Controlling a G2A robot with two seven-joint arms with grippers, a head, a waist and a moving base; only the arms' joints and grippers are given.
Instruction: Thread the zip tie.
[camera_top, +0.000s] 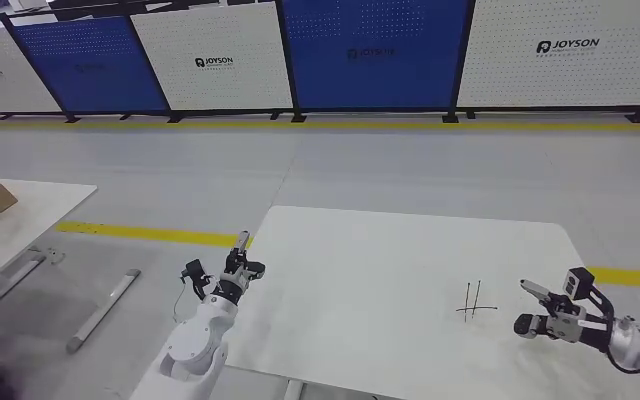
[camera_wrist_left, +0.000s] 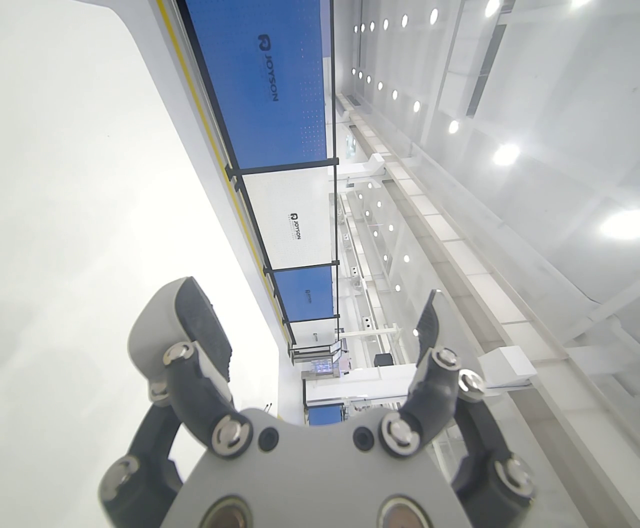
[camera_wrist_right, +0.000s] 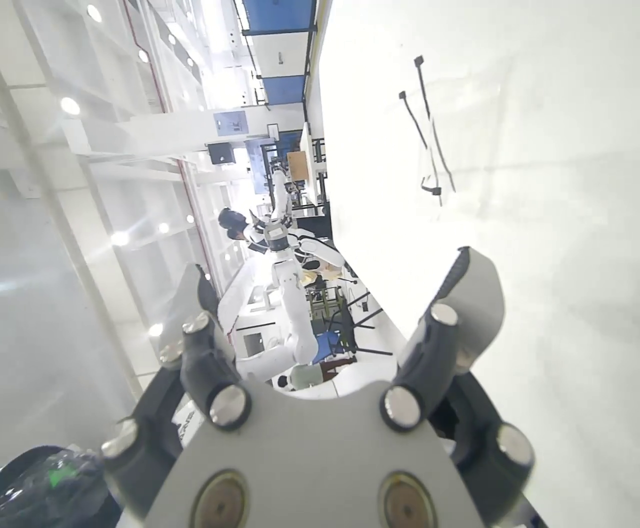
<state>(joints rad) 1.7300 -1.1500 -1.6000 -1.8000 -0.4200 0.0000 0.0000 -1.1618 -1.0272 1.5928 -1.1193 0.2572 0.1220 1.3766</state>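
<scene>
While the zip ties (camera_wrist_right: 430, 120) lie flat on the white desk (camera_top: 380, 290), they read as thin black plastic strips. They are probably almost weightless, bend easily along their length, spring back, and are smooth enough to slip between pads. They form a small crossed cluster near and just ahead of the right tool (camera_wrist_right: 335, 295), whose fingers stand wide apart with nothing between them. The left tool (camera_wrist_left: 315, 325) hangs at the opposite edge of the desk, well apart from the ties, its fingers likewise spread and empty. Because the strips overlap, lifting one may drag its neighbours. I judge the best hold is on a single tie just beside its small square head, where it looks stiffest. That leaves the tail free for the other tool to pinch close to the tip and steer into the slot. A strip lying this flat may be hard to get a fingertip under.
</scene>
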